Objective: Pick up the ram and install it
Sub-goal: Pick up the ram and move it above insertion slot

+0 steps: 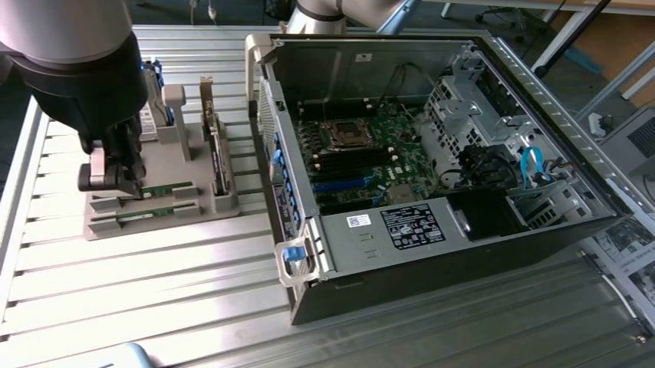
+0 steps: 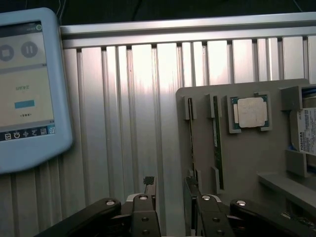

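Black gripper (image 2: 169,182) is hovering with its jaws standing apart and empty near the end of the ram (image 2: 191,136) resting edgewise in the gray holder (image 2: 247,158).

The gripper (image 1: 121,185) hangs low over the grey holder (image 1: 210,205), at one end of the ram (image 1: 166,188) lying in its slot. A second stick (image 1: 153,218) lies alongside. The open computer case (image 1: 358,287) stands beside the holder.
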You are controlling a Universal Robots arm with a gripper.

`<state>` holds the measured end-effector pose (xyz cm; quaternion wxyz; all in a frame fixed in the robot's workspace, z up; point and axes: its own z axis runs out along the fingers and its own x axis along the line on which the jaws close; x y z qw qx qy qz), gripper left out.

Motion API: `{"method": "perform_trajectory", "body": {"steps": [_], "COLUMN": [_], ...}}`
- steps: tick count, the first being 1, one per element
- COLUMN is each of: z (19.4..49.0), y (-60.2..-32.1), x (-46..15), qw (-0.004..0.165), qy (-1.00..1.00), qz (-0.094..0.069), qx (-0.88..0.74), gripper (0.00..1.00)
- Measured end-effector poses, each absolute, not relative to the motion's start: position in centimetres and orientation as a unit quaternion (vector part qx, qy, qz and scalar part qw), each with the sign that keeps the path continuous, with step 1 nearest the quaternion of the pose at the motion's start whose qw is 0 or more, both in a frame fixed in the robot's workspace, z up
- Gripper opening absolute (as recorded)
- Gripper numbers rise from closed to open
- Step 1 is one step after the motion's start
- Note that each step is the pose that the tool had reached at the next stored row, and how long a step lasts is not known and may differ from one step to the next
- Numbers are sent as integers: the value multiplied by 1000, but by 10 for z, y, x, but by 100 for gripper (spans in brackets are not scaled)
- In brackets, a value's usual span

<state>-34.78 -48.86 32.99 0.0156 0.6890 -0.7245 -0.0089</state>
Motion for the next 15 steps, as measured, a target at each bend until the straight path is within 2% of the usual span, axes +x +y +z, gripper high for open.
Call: {"method": "perform_trajectory", "body": {"steps": [15], "z": [326], "y": [-489], "x": [-346], "qw": [16], "qy": [-725], "qz": [-9], "qx": [689], "gripper": [36]}}
